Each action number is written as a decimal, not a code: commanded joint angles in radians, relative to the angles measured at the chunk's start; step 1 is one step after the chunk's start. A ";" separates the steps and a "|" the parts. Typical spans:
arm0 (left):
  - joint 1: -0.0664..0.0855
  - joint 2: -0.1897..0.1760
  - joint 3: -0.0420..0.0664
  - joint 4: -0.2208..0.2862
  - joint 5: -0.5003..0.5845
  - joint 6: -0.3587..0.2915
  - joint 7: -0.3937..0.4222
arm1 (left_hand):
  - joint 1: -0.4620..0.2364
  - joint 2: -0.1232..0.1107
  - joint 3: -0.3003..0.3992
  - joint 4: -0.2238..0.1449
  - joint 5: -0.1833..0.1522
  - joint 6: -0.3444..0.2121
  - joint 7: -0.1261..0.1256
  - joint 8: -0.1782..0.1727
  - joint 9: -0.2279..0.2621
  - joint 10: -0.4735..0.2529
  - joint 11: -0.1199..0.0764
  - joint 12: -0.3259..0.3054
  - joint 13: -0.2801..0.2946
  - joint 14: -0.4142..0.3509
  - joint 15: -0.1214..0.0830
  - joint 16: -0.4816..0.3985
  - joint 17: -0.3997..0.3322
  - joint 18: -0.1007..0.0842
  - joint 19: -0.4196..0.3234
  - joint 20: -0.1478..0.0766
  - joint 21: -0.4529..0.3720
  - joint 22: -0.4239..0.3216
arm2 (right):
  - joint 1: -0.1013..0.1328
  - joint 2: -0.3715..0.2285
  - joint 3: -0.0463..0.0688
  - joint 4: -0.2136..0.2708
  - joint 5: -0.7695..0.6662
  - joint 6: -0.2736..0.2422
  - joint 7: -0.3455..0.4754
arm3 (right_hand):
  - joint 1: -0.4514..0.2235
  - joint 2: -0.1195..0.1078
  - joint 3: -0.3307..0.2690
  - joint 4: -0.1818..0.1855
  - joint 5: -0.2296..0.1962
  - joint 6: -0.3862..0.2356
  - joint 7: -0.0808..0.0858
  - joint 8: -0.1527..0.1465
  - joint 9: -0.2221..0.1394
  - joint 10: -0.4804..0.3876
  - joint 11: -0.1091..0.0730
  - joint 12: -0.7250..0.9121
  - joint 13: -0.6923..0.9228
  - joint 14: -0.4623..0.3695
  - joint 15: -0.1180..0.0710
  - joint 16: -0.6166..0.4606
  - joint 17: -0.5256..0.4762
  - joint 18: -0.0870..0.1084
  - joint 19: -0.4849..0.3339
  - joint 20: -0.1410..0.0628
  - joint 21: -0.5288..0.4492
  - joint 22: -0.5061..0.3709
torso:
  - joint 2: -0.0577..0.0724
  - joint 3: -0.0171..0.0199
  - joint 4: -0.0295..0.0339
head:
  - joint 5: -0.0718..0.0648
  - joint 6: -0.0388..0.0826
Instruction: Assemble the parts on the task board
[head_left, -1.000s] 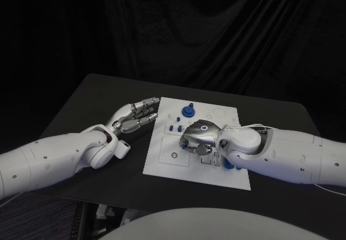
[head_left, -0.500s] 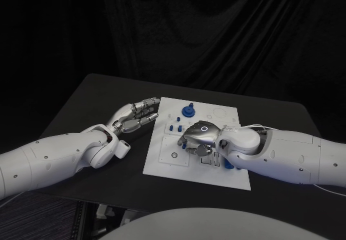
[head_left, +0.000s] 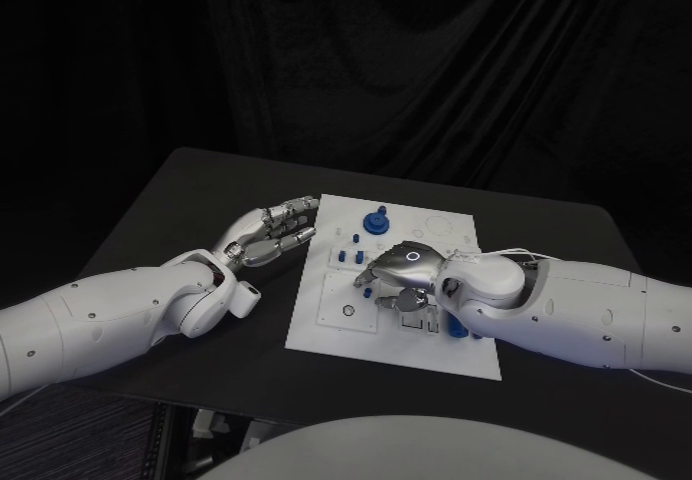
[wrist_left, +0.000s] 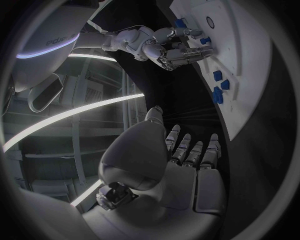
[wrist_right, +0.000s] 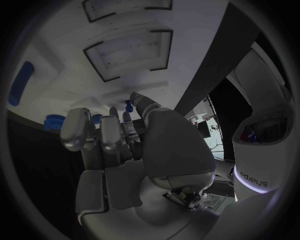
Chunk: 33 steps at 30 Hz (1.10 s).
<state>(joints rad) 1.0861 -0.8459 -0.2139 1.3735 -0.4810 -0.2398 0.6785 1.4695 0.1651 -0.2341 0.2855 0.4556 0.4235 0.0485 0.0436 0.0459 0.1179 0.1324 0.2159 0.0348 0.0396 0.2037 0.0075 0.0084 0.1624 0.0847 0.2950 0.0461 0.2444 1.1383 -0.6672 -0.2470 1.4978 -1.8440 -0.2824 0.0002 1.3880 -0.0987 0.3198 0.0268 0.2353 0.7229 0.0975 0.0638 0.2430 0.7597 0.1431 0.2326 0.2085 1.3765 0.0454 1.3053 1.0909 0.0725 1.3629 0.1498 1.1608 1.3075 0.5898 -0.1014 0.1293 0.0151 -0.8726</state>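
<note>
A white task board (head_left: 325, 325) lies in the middle of a black table (head_left: 173, 200), carrying several small blue parts. The right hand (head_left: 397, 275) hovers low over the middle of the board, palm down, its fingers curled toward the surface. In the right wrist view (wrist_right: 119, 150) a small blue part (wrist_right: 128, 106) stands between its parted fingertips and thumb, clear of both. Just beyond this hand, toward the far edge of the board, a taller blue knob-shaped part (head_left: 378, 220) stands upright. Between that knob and the left hand, a small cluster of blue pegs (head_left: 346, 255) stands near the board's left edge. Behind the right hand, tucked close under its wrist, another blue part (head_left: 456, 329) lies near the board's near right corner. Two dark-outlined rectangular recesses (wrist_right: 128, 52) are set into the board beside the right hand's thumb, toward the board's near edge. The left hand (head_left: 271, 232) rests off the board, just beside its left edge, holding nothing; its fingers are loosely bent and close together, pointing toward the board. In the left wrist view (wrist_left: 187, 155) its fingers lie side by side, extended, with the board's edge close ahead of them.
</note>
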 joint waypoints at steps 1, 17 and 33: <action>-0.002 0.000 0.001 0.003 0.005 0.006 0.071 | -0.001 0.007 -0.010 0.001 -0.006 0.012 0.007 0.004 0.001 -0.003 0.005 -0.005 0.001 -0.017 -0.018 -0.002 -0.003 -0.006 -0.006 -0.003 -0.005 -0.012 | -0.001 -0.022 0.002 0.017 0.028 -0.066 -0.009 | -0.007 0.004 -0.016 0.001 -0.007 -0.001 -0.002 0.005 -0.004 -0.041 0.003 0.011 0.003 -0.002 -0.002 0.000 0.002 0.019 -0.004 -0.002 -0.006 0.140 | -0.001 -0.0003 0.0006 | 0.003 0.000; -0.003 -0.008 0.001 0.006 0.005 0.002 0.101 | 0.012 0.017 -0.024 0.001 0.007 -0.322 -0.185 -0.028 -0.030 -0.034 -0.025 -0.043 -0.004 -0.040 -0.099 -0.007 -0.008 0.017 -0.058 -0.046 -0.026 -0.118 | 0.147 -0.209 0.007 0.114 0.172 -0.147 0.002 | -0.010 0.010 -0.103 0.073 -0.058 -0.076 -0.016 -0.003 -0.077 -0.156 0.013 0.008 -0.067 0.044 -0.007 0.042 0.057 0.003 0.049 -0.007 0.064 0.163 | 0.000 -0.0015 0.0010 | 0.011 0.000; -0.014 -0.009 0.001 0.006 0.033 0.016 0.132 | 0.026 0.029 -0.020 -0.003 0.021 -0.336 -0.189 -0.028 -0.030 -0.046 -0.063 -0.060 -0.006 -0.040 -0.082 -0.007 -0.008 0.018 -0.053 -0.033 -0.023 -0.114 | 0.141 -0.297 -0.001 0.067 0.188 -0.024 -0.042 | 0.023 0.033 -0.130 0.116 -0.061 0.134 0.013 0.043 -0.076 0.036 -0.009 0.065 -0.116 0.103 -0.001 0.087 0.125 -0.012 0.102 -0.004 0.142 0.182 | 0.001 -0.0032 0.0010 | 0.012 0.000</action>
<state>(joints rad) 1.0745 -0.8551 -0.2142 1.3764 -0.4713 -0.2352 0.6787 1.4865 0.1930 -0.2563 0.2884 0.4721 0.0860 -0.1389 0.0151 0.0148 0.0691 0.0690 0.1535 0.0274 0.0000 0.1152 0.0035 0.0010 0.1623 0.0312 0.2561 0.0253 0.1302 1.2837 -0.9630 -0.2481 1.5654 -1.6656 -0.3561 -0.0085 1.4088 -0.0697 0.1875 0.1409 0.1710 0.8513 0.1097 0.1038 0.1651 0.7875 0.1356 0.2954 0.0929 1.4593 0.0455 1.3869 1.2157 0.0694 1.4600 0.1465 1.3002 1.3074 0.5902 -0.1045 0.1301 0.0290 -0.8726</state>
